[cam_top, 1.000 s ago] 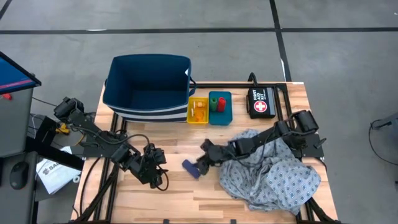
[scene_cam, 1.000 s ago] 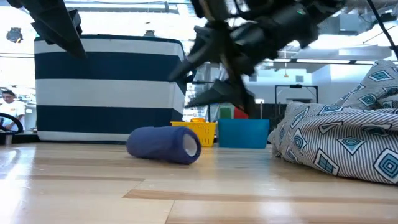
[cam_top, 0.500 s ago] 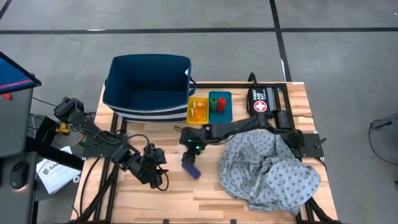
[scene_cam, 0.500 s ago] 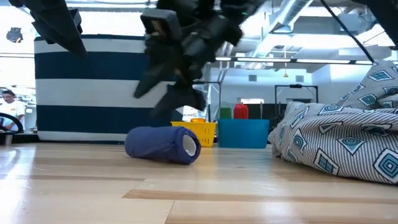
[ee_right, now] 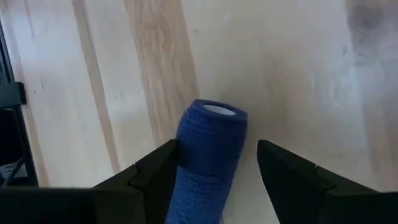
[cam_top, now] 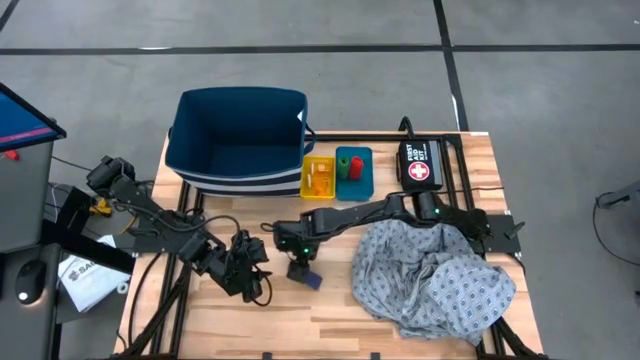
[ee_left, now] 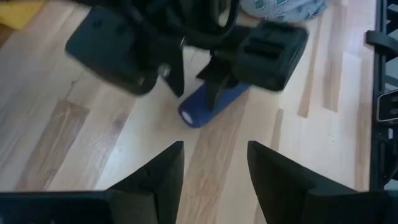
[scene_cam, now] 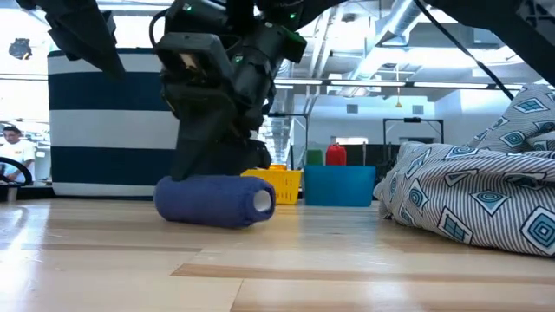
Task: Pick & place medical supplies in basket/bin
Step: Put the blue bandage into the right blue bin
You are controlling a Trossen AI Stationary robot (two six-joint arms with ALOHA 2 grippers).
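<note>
Right gripper (cam_top: 299, 268) lowered astride blue roll (ee_right: 208, 155), apparently unclamped

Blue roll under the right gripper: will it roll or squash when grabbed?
The blue roll lies on its side on the table, so a nudge would probably roll it. Its wrapped fabric-like surface suggests slight give and decent grip. The right gripper straddles it, fingers open.

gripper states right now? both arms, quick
Left gripper: open, empty, hovering near the blue roll.
Right gripper: open, jaws either side of the blue roll, not yet closed on it.
</note>
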